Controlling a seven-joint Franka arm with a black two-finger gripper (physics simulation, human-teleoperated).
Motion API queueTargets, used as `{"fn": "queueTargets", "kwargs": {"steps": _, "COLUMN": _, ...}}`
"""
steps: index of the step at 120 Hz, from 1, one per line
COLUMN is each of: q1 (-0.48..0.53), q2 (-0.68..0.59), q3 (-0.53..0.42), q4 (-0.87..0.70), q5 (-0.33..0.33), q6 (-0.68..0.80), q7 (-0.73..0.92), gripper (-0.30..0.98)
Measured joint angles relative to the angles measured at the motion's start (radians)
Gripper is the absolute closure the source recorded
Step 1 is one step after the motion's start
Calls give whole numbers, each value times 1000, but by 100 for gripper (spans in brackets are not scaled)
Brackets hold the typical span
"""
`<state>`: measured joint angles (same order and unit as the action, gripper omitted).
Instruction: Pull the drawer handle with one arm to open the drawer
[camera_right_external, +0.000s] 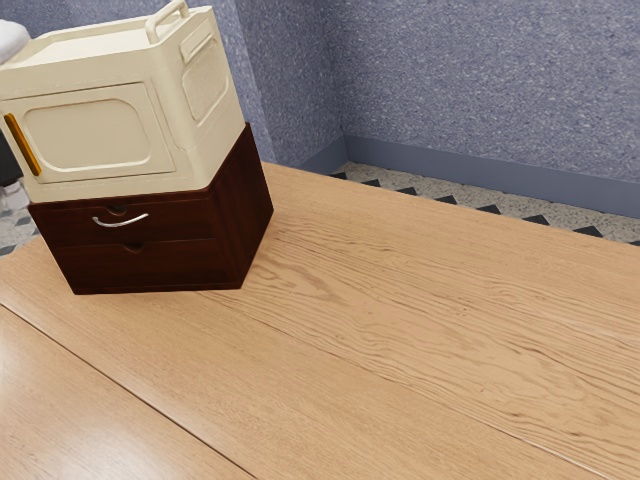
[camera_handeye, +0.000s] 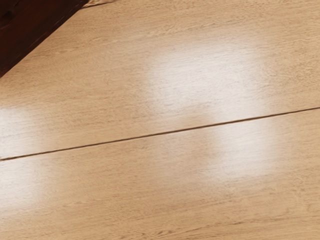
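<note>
One cream box (camera_right_external: 195, 150), one dark cabinet (camera_right_external: 252, 205), one table (camera_right_external: 400, 330).

The cabinet, at the left of the exterior view, has two drawers: one upper drawer (camera_right_external: 185, 228) and one lower drawer (camera_right_external: 160, 268), with two notches (camera_right_external: 132, 247) and one silver handle (camera_right_external: 121, 223) between them; the box in the upper left has one door (camera_right_external: 92, 133), one orange handle (camera_right_external: 22, 145) and one top handle (camera_right_external: 166, 17).

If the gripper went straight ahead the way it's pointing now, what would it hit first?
Most likely the bare tabletop, judging by the wrist view; the dark drawer cabinet looks off to one side of that line. How far the tabletop is, I can't tell.
</note>
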<state>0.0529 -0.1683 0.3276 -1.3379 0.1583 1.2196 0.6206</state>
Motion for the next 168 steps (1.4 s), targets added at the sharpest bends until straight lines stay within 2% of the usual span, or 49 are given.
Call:
{"fn": "queueTargets", "kwargs": {"steps": 30, "q1": -13, "q2": -1, "q3": -16, "q4": 3, "q5": -12, "q6": 69, "q7": 148, "gripper": 0}}
{"fn": "queueTargets", "kwargs": {"steps": 74, "q1": -20, "q2": 14, "q3": -16, "q4": -5, "q5": -36, "q6": 94, "q7": 284, "gripper": 0}}
{"fn": "queueTargets", "kwargs": {"steps": 90, "q1": -19, "q2": -1, "q3": -13, "q4": -73, "q5": -35, "q6": 96, "q7": 330, "gripper": 0}}
{"fn": "queueTargets", "kwargs": {"steps": 100, "q1": -22, "q2": -72, "q3": -13, "q4": -169, "q5": -30, "q6": 102, "q7": 354, "gripper": 0}}
{"fn": "queueTargets", "kwargs": {"steps": 108, "q1": -22, "q2": -147, "q3": -15, "q4": -239, "q5": -16, "q6": 115, "q7": 371, "gripper": 0}}
{"fn": "queueTargets", "kwargs": {"steps": 130, "q1": -80, "q2": -233, "q3": -31, "q4": -320, "q5": 42, "q6": 137, "q7": 408, "gripper": 0}}
{"fn": "queueTargets", "kwargs": {"steps": 148, "q1": -4, "q2": -315, "q3": -140, "q4": -470, "q5": 120, "q6": 189, "q7": 421, "gripper": 0}}
{"fn": "queueTargets", "kwargs": {"steps": 168, "q1": 72, "q2": -357, "q3": -158, "q4": -616, "q5": 185, "q6": 301, "q7": 430, "gripper": 0}}
